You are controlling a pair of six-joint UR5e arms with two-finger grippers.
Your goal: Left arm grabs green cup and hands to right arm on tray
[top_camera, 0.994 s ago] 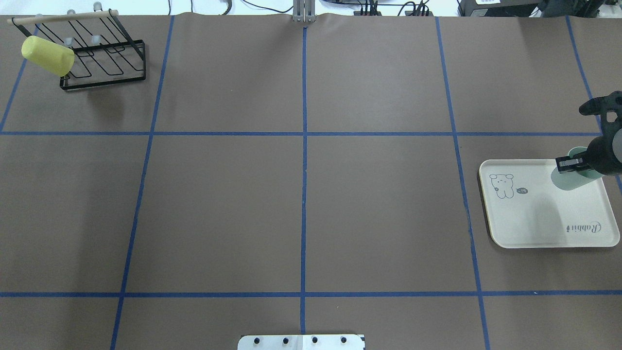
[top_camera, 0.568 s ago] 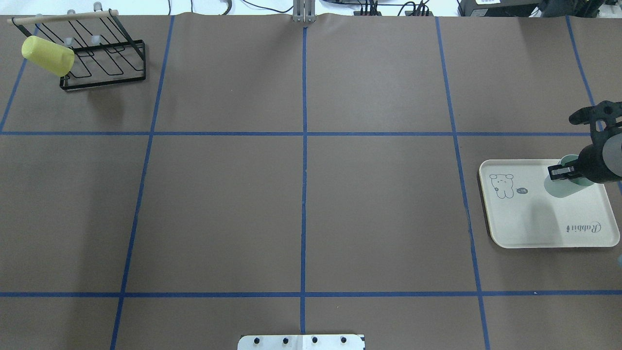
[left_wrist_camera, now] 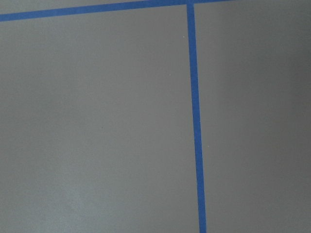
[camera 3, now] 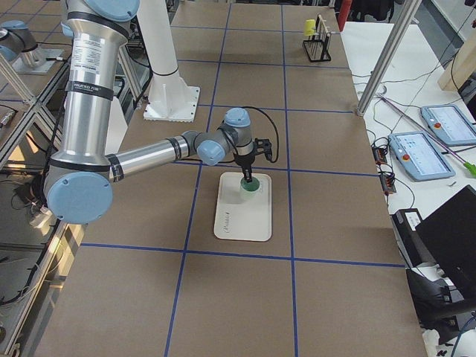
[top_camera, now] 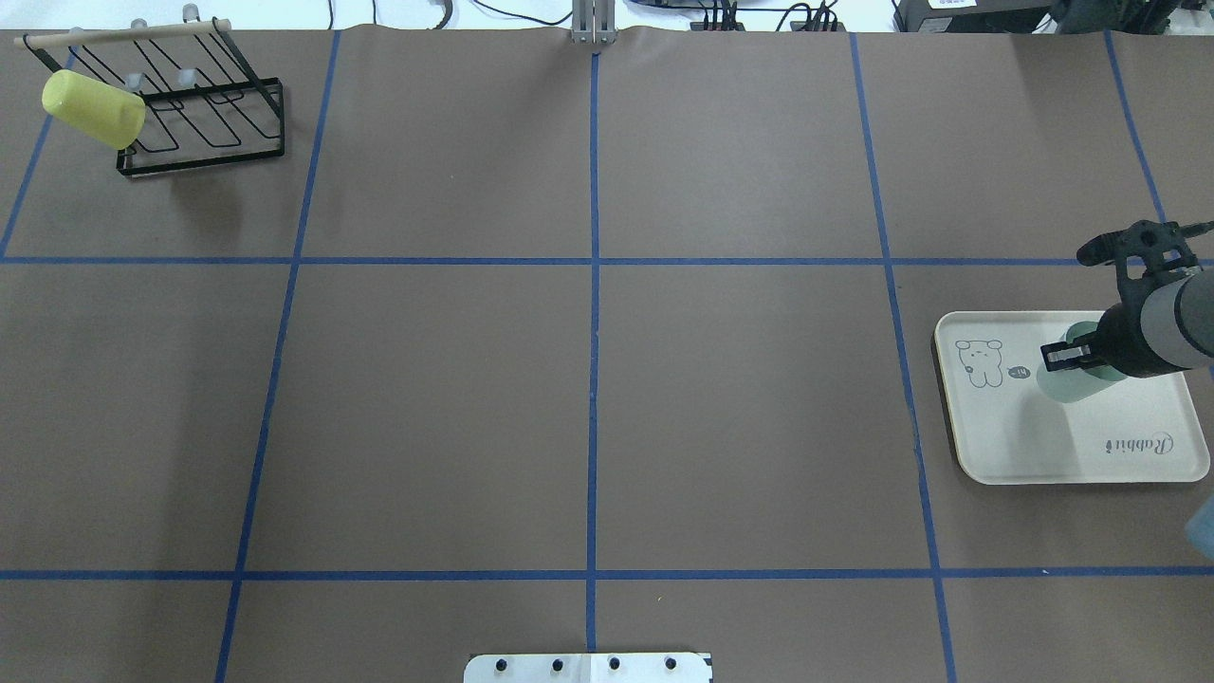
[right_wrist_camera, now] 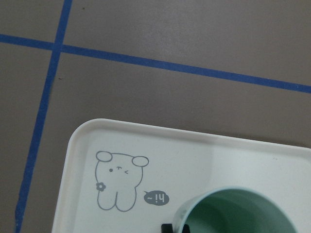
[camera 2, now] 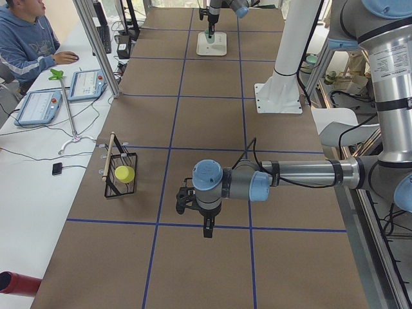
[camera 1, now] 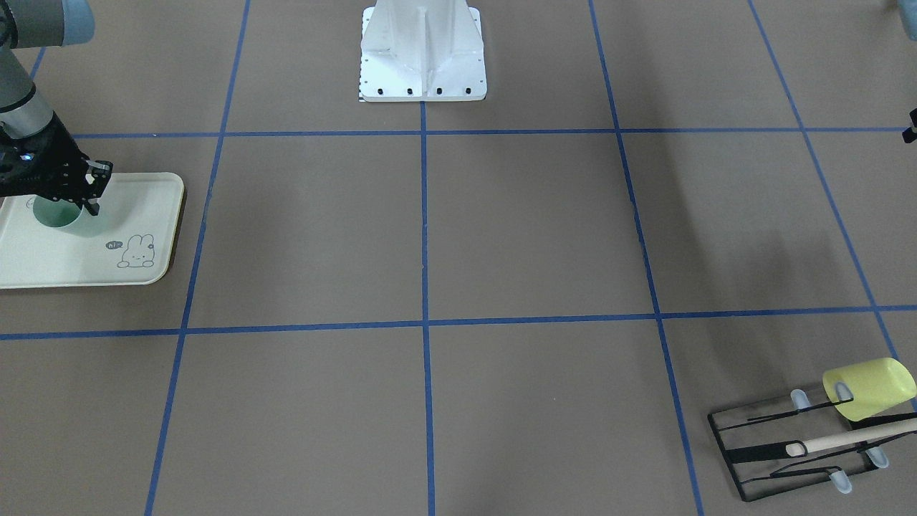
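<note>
The brown table (top_camera: pixel 588 379) is crossed by blue tape lines (top_camera: pixel 594 285), and the cream tray (top_camera: pixel 1043 446) is laid at its right edge. The green cup (top_camera: pixel 1067 389) is seen on the tray, its rim clamped by the right pincer (top_camera: pixel 1060 356); the state of the left pincer (camera 2: pixel 207 230) cannot be told.

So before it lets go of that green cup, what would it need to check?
1. Is the green cup above the tray: ok.
2. Is the cup upright, mouth up: ok, going by the right wrist view.
3. Is the cup's base touching the tray: cannot tell.
4. Are the jaws of the right arm pinching the cup's rim: ok.
5. Is the left arm far from the tray: ok.
</note>
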